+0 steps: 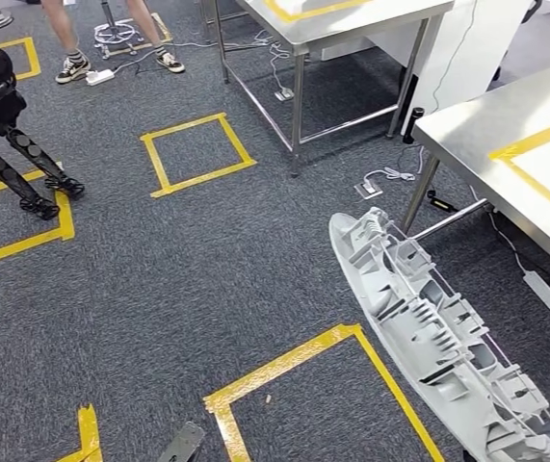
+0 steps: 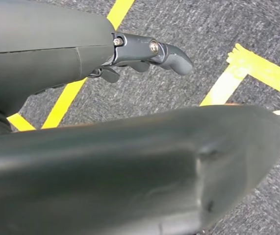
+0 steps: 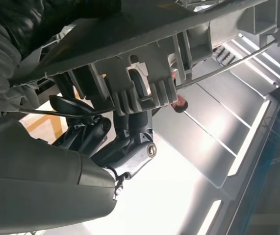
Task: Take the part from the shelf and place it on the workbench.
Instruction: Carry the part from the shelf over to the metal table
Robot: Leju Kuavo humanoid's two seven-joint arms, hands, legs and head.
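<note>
1. The part [image 1: 432, 327], a long pale-grey ribbed moulding, is in the air at about 4 o'clock in the head view, running from mid-frame down to the lower right corner, above the carpet and a yellow tape square [image 1: 315, 371].
2. The right hand [image 3: 123, 132] grips it: in the right wrist view the dark fingers [image 3: 93, 134] curl up under the part's ribbed edge, with the thumb close against it.
3. The left hand [image 2: 145, 56] holds nothing; its fingers hang loosely extended over the carpet and tape lines.
4. The desk [image 1: 504, 144], a steel top with a yellow tape outline, sits at 2 o'clock, just beyond the part's far tip. Judged from this, the carry is well along and the placing is next.
5. To do it well: keep the long part level, since it is held near one end and could sag or swing.
6. Approach squarely, lifting the far tip above the desk edge before lowering.
7. Release only once it lies flat.
</note>
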